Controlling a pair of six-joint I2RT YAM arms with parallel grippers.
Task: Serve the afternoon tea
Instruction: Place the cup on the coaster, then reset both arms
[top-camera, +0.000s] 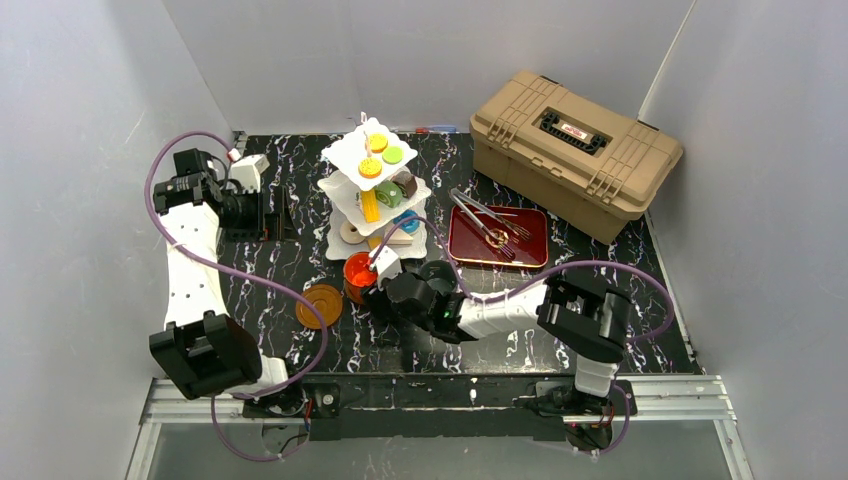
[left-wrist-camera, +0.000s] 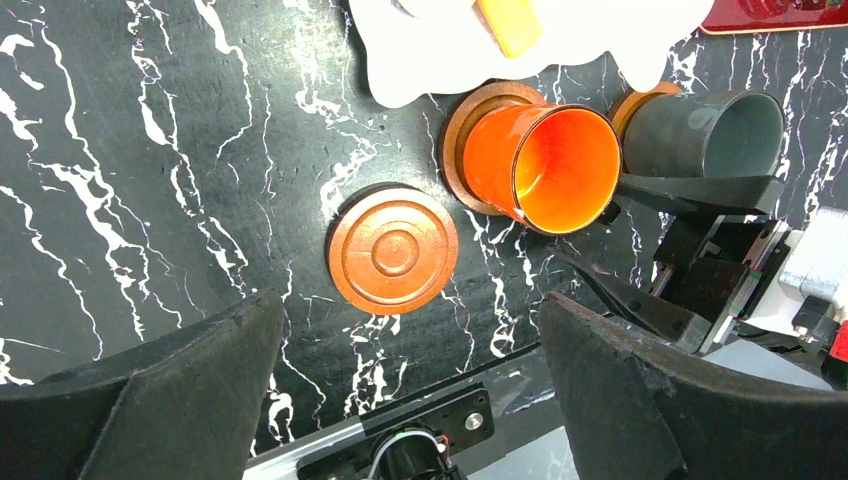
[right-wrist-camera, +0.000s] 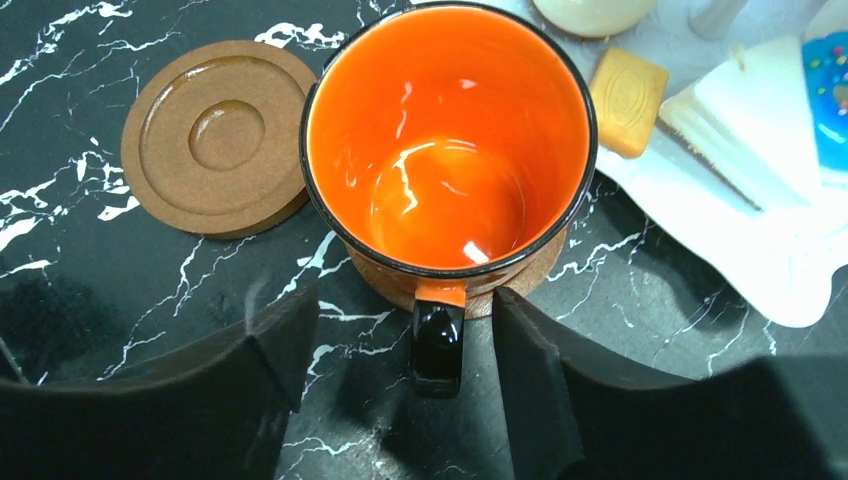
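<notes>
right gripper open, not gripping | cup handle points right, straight between its jaws | cup on saucer | left gripper wide open, farther off

This is a robot lab's test cell: plain pale panels wall in the black marbled tabletop on three sides. A left arm and a right arm, trailing purple cables, are bolted to a metal rail along its near edge. The tiered stand holds toy pastries.

Overhead; wrist views near orange cup
</notes>
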